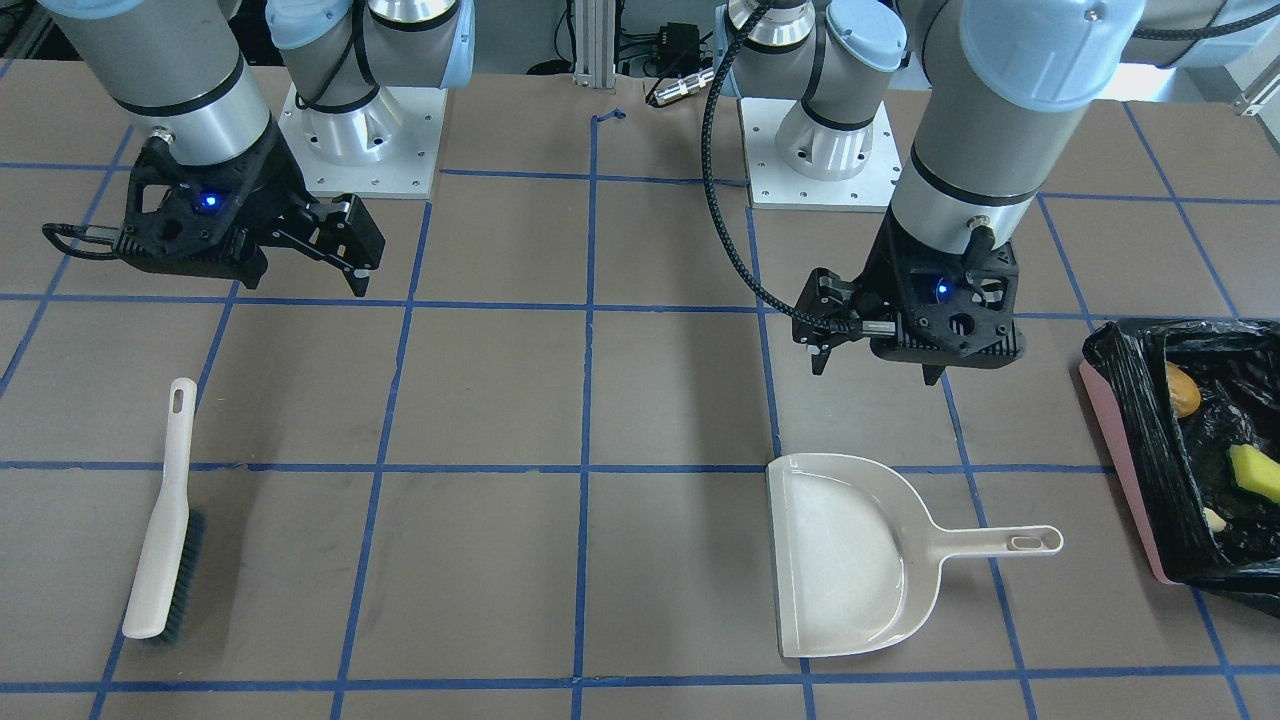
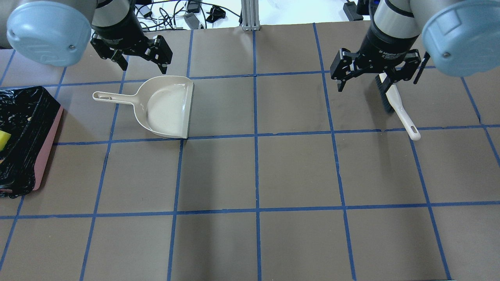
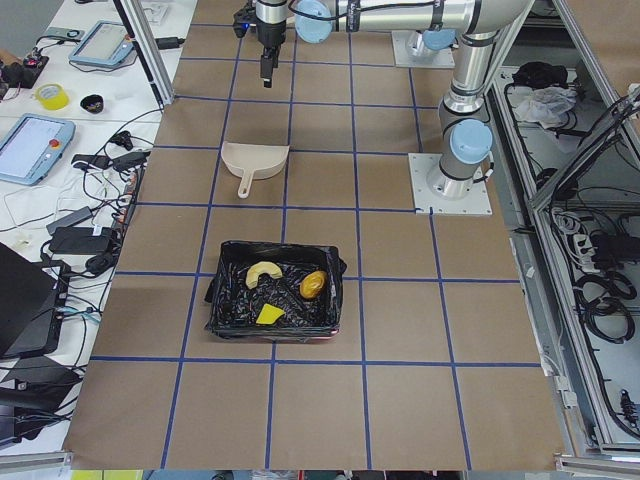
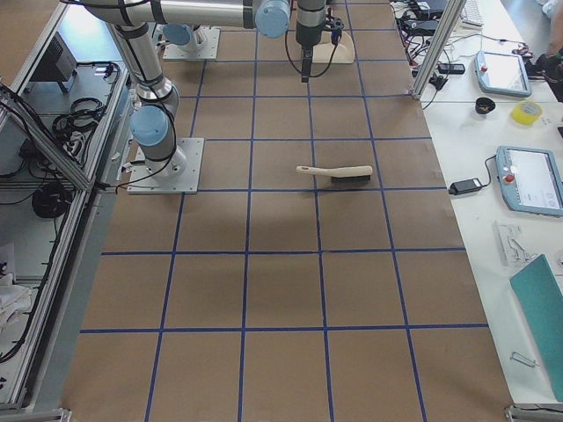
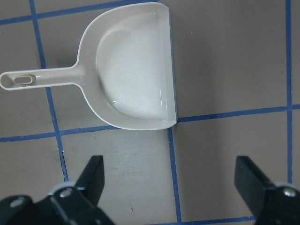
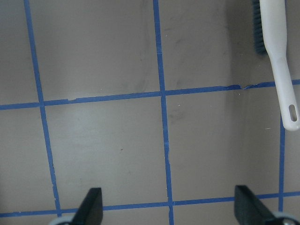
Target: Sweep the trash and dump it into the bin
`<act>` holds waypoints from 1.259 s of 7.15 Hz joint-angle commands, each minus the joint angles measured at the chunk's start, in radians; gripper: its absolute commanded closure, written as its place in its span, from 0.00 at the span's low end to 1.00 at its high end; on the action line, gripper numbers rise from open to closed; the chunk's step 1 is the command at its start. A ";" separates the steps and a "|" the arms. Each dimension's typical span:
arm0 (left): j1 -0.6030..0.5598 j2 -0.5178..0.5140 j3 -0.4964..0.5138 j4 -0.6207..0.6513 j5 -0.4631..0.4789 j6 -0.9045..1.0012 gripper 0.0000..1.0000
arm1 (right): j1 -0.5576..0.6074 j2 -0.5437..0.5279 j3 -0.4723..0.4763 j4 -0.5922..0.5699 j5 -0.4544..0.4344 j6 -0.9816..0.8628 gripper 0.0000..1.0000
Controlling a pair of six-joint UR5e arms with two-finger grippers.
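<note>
A: State of the left gripper (image 5: 171,183)?
B: It hung over the table (image 2: 254,175) with jaws spread wide, holding nothing.
A: Nearest thing to it?
B: The dustpan (image 5: 136,75). It lay flat just ahead of the fingertips, not touching them, with its handle pointing off to that gripper's left.
A: And farther out?
B: The bin (image 1: 1115,430), well apart from the left gripper, out past the dustpan handle on the same side. It had a pink wall and a black bag lining.
A: Where was the trash (image 1: 1183,390)?
B: All inside the bin: the oval (image 3: 313,285), the ring piece (image 3: 262,273) and the square (image 3: 268,314).
A: And the right gripper (image 6: 169,206)?
B: Also wide open and empty. The brush (image 6: 276,47) lay ahead of it and off to one side, clear of the fingers, handle end nearer. In the overhead view the right gripper covered part of the bristle end.
A: Counts?
B: Two grippers, one dustpan, one brush, one bin, three trash bits.
</note>
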 commanded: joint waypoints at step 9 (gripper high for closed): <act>0.008 0.002 -0.082 0.078 0.007 -0.001 0.00 | 0.000 0.003 0.000 0.000 -0.007 -0.001 0.00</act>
